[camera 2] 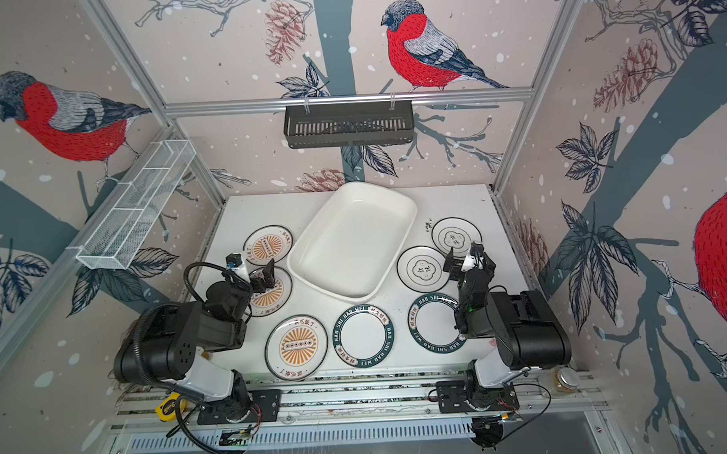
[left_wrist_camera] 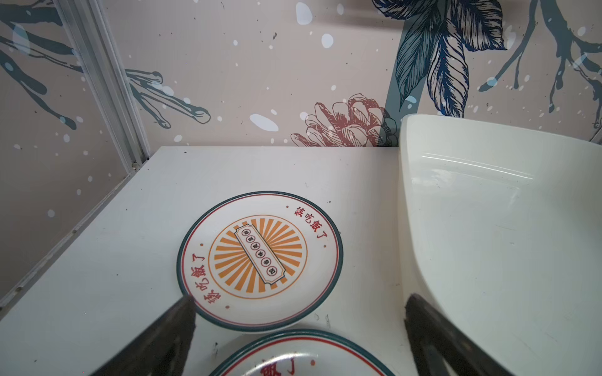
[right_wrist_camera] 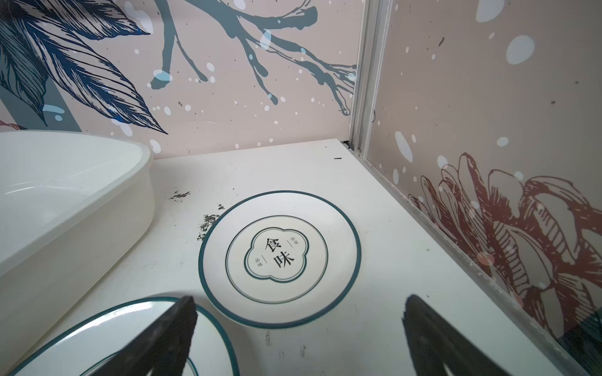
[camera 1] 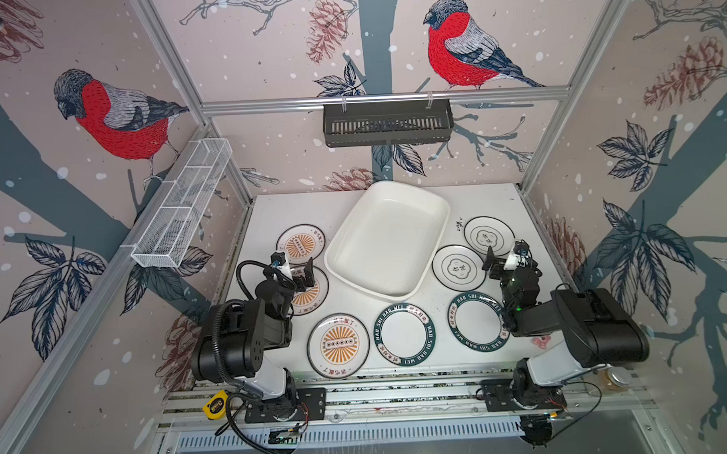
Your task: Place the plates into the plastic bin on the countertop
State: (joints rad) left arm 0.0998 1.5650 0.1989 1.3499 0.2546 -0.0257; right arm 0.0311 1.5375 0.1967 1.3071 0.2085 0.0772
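Above the middle sunburst plate (camera 1: 314,299), the left jaws hang wide apart, gripping nothing; just beyond them lies the far sunburst plate (left_wrist_camera: 259,260); beside both plates sits the plastic bin (camera 1: 389,243), angled across the back centre of the worktop (camera 1: 278,210); on the other side of the bin, the right jaws hang wide apart and bare, close over the near cloud plate (camera 1: 458,267) and the far cloud plate (camera 1: 489,235); along the front edge lie the near sunburst plate (camera 1: 338,345), the left green-banded plate (camera 1: 405,334) and the right green-banded plate (camera 1: 477,321); all seven lie flat on the worktop, outside the bin.
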